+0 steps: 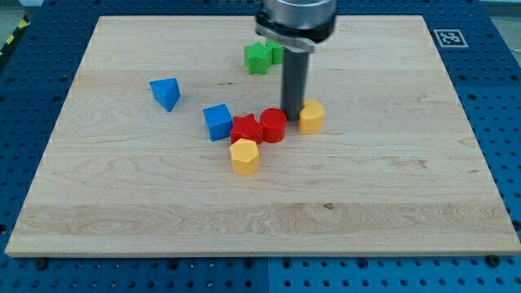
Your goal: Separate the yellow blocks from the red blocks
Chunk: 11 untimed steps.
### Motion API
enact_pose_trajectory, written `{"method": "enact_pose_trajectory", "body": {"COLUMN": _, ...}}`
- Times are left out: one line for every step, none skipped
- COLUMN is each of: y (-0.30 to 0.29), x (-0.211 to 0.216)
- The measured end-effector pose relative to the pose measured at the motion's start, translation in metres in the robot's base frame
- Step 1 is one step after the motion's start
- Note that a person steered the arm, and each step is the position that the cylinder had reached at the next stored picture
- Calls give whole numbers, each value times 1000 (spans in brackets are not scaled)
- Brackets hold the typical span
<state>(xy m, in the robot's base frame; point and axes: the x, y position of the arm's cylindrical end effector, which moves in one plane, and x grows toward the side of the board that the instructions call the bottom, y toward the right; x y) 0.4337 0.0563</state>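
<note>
Nearest the table's bottom edge, you will find one yellow block (244,155) touching the red star block (246,129), while my tip (291,119), a bare rod with no pincer, sits wedged between the red cylinder (273,125) and the other yellow block (311,116), so a skewed push risks dragging red along.

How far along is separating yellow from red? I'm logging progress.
Barely begun. In hand: my tip sits between the red cylinder block and the right yellow block. Left: the yellow hexagonal block touches the red star-shaped block.
</note>
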Motion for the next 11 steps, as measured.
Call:
{"method": "enact_pose_trajectory", "body": {"y": 39, "x": 15}}
{"method": "enact_pose_trajectory", "body": {"y": 65, "x": 40}}
{"method": "enact_pose_trajectory", "body": {"y": 41, "x": 76}}
{"method": "enact_pose_trajectory", "body": {"y": -11, "x": 112}}
{"method": "enact_pose_trajectory", "body": {"y": -73, "x": 123}}
{"method": "enact_pose_trajectory", "body": {"y": -107, "x": 100}}
{"method": "enact_pose_trajectory", "body": {"y": -108, "x": 99}}
{"method": "enact_pose_trajectory", "body": {"y": -108, "x": 99}}
{"method": "enact_pose_trajectory", "body": {"y": -111, "x": 98}}
{"method": "enact_pose_trajectory", "body": {"y": -111, "x": 92}}
{"method": "enact_pose_trajectory", "body": {"y": -105, "x": 88}}
